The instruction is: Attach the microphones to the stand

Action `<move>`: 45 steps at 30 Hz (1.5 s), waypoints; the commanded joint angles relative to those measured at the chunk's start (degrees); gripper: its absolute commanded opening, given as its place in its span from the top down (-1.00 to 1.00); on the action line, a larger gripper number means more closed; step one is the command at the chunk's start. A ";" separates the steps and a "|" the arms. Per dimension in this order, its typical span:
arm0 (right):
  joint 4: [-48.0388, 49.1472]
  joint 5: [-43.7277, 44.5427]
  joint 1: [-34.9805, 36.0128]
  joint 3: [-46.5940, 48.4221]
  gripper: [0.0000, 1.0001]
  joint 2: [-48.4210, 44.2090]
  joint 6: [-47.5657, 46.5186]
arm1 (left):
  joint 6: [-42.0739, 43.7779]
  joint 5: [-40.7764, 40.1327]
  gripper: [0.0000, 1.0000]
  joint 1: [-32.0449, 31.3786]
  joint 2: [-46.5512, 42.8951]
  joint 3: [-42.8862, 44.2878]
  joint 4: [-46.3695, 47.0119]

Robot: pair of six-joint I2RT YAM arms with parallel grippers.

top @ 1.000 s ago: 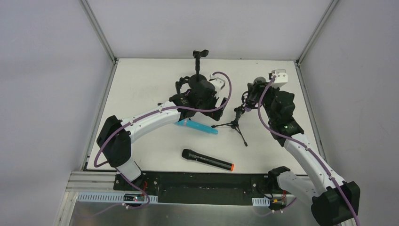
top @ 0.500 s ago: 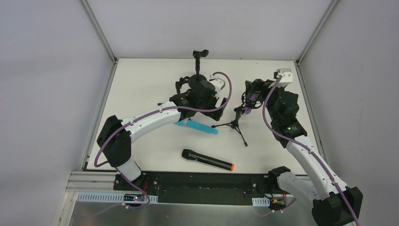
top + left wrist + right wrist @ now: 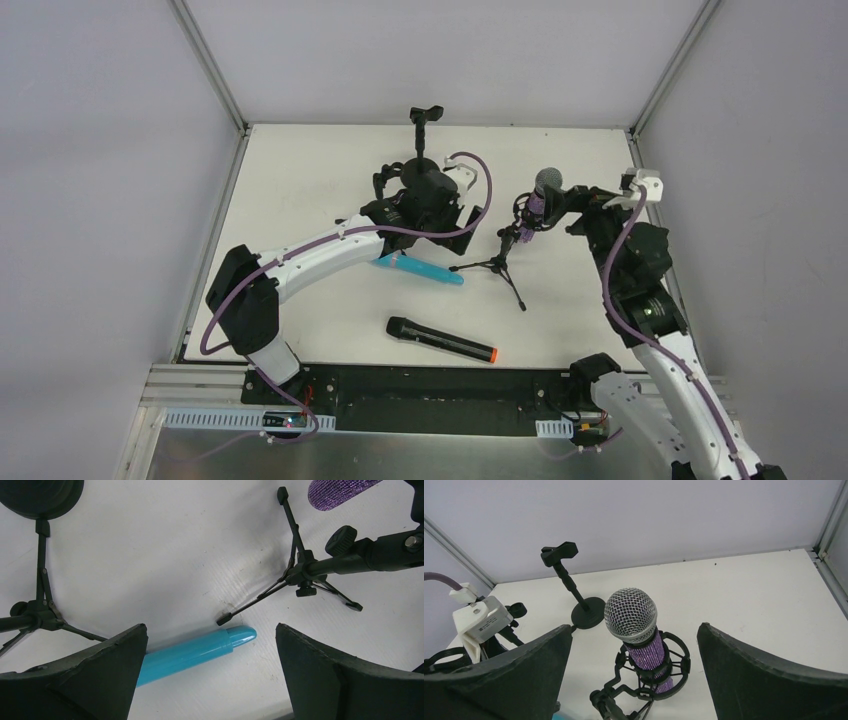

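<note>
Right gripper [image 3: 634, 627] has backed off rightward, jaws wide and empty, leaving the glittery purple microphone with silver mesh head [image 3: 639, 630] seated in the black tripod stand [image 3: 497, 262], evidently attached, while left gripper [image 3: 210, 627] hangs open above the all-turquoise stick microphone [image 3: 195, 652].

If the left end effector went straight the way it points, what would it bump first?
Most likely the turquoise microphone, lying on the table between the left end effector's open fingers. Depth is unclear, but nothing else shows in the way.
</note>
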 commanded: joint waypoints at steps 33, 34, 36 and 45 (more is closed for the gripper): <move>-39.50 5.78 -0.01 -9.97 -0.99 -10.46 40.35 | 5.16 4.69 -0.99 -1.44 -8.54 -1.37 5.13; -39.05 4.53 0.03 -10.08 -0.99 -10.44 41.17 | 4.70 5.01 -0.99 -1.38 -9.07 -1.28 5.16; -38.93 3.44 0.03 -10.75 -0.99 -10.74 43.39 | 3.58 5.73 -0.99 -1.35 -9.92 -0.91 5.12; -39.52 -4.57 -0.02 -16.00 -0.99 -14.33 46.61 | -7.71 15.22 -0.99 -1.97 -9.48 2.96 4.76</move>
